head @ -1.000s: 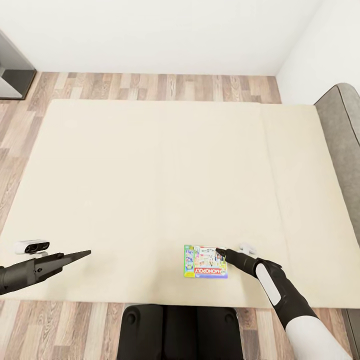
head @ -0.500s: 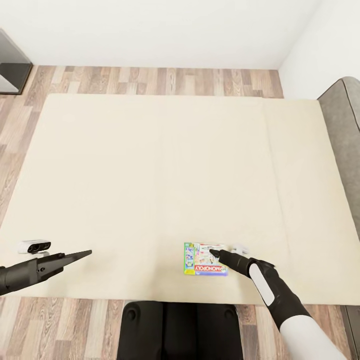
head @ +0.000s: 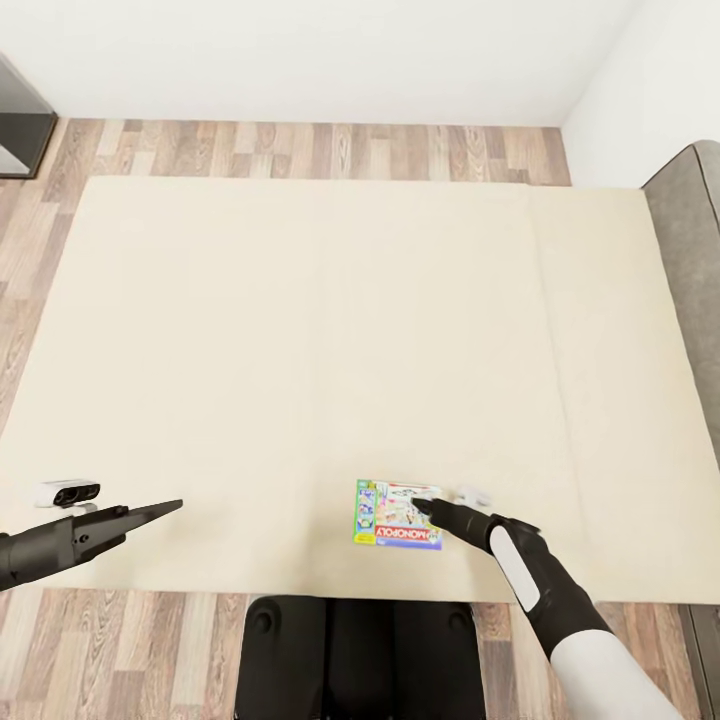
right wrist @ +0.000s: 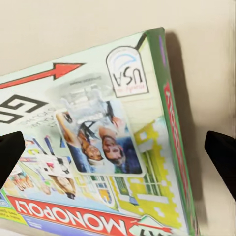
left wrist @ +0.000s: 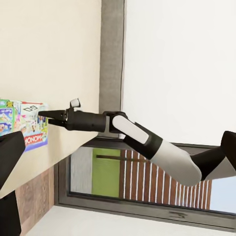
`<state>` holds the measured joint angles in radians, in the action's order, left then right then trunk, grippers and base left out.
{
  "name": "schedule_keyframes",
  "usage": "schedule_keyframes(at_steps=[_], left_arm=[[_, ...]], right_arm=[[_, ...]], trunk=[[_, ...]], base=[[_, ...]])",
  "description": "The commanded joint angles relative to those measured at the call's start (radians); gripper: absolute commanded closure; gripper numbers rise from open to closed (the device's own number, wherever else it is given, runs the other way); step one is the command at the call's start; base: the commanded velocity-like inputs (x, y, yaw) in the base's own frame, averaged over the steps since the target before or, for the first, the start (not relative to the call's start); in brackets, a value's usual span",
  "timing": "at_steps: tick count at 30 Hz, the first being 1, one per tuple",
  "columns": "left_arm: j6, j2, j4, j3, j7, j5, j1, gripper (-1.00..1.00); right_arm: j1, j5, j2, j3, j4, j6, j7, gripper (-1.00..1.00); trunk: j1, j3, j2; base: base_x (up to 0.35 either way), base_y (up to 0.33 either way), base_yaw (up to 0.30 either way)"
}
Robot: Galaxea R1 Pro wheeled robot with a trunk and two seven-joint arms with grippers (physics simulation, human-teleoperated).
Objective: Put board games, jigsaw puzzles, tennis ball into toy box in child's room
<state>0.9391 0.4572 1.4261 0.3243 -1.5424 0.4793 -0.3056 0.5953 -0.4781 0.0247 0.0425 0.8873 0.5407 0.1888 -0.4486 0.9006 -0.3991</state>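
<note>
A Monopoly board game (head: 390, 527) lies flat on the cream bed (head: 300, 330) near its front edge, also seen in the left wrist view (left wrist: 22, 123). My right gripper (head: 418, 504) hovers over the box's right part, open, its fingertips (right wrist: 10, 152) spread to either side of the box's right edge. Whether it touches the box I cannot tell. The left wrist view shows the right gripper (left wrist: 44, 116) from the side, pointing at the game. My left gripper (head: 175, 507) hangs open over the bed's front left, nothing between its fingers (left wrist: 10, 157).
A grey upholstered headboard (head: 690, 260) borders the bed on the right. Wooden floor (head: 300, 150) runs beyond the bed to a white wall, with dark furniture (head: 15, 130) at the far left. My base (head: 355, 655) stands against the bed's front edge.
The camera has shifted, so the bed sits differently in the picture. My right gripper has reached slightly farther across the game's lid. The left arm has not moved.
</note>
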Motion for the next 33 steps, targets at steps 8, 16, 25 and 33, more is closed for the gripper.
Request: schedule_keyframes(at_steps=[8,16,25,33], left_arm=[[0.01,-0.004,-0.001,-0.002,-0.003,-0.001,-0.001,-1.0],[0.009,-0.018,-0.001,0.0,-0.001,-0.001,-0.001,-1.0],[0.009,-0.02,-0.001,-0.001,-0.001,-0.001,-0.001,-1.0],[0.009,-0.02,-0.001,-0.001,-0.001,-0.001,-0.001,-1.0]], right_arm=[[0.001,0.017,-0.004,0.002,0.003,0.002,0.002,-1.0],[0.0,0.103,-0.021,-0.004,0.012,0.002,-0.002,-1.0],[0.0,0.208,-0.032,-0.005,0.021,0.005,-0.002,-1.0],[0.0,0.229,-0.035,-0.006,0.023,0.009,-0.003,-1.0]], trunk=[[-0.001,0.007,-0.001],[-0.001,0.007,-0.001],[-0.001,0.007,-0.001],[-0.001,0.006,-0.001]], base=[[0.0,0.0,0.0],[0.0,0.0,0.0],[0.0,0.0,0.0],[0.0,0.0,0.0]])
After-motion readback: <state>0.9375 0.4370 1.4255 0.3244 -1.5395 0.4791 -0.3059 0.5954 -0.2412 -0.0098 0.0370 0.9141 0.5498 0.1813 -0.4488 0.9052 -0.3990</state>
